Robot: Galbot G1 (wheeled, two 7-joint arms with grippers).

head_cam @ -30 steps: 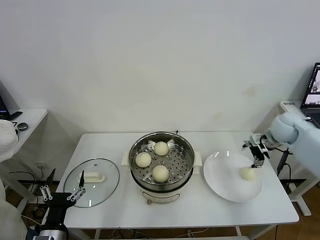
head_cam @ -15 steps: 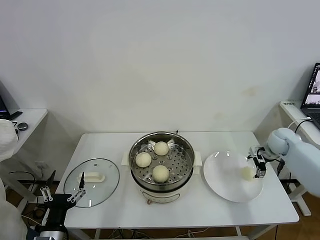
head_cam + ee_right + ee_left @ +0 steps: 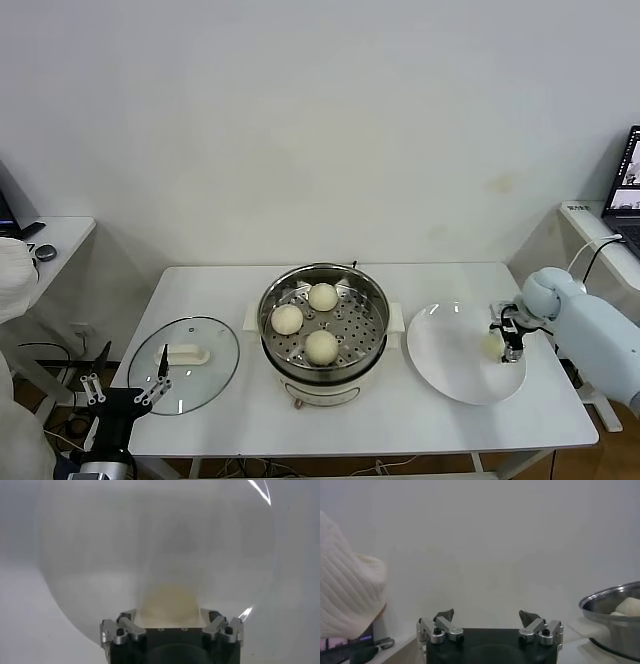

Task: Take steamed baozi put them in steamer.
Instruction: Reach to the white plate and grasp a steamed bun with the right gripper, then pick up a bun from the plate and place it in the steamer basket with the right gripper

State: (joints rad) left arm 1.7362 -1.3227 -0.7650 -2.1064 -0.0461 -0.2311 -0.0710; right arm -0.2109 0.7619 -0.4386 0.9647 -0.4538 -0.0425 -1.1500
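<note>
The steel steamer (image 3: 322,322) stands mid-table with three cream baozi (image 3: 321,346) on its perforated floor. The fourth baozi (image 3: 491,345) lies on the white plate (image 3: 455,365) at the right. My right gripper (image 3: 506,337) is down on the plate at this baozi. In the right wrist view the gripper (image 3: 170,616) is open, with the baozi (image 3: 169,602) between its fingers (image 3: 126,621); I cannot tell if they touch it. My left gripper (image 3: 125,394) is parked open and empty off the table's front left; in its wrist view (image 3: 487,616) the steamer's rim (image 3: 612,597) shows.
The round glass lid (image 3: 185,362) with its white handle lies on the table left of the steamer. A side table (image 3: 45,240) stands at the far left. A laptop (image 3: 626,175) sits on a stand at the far right.
My right gripper has come down and slightly inward from above the plate's right rim to straddle the baozi on the plate. The left arm has not moved.
</note>
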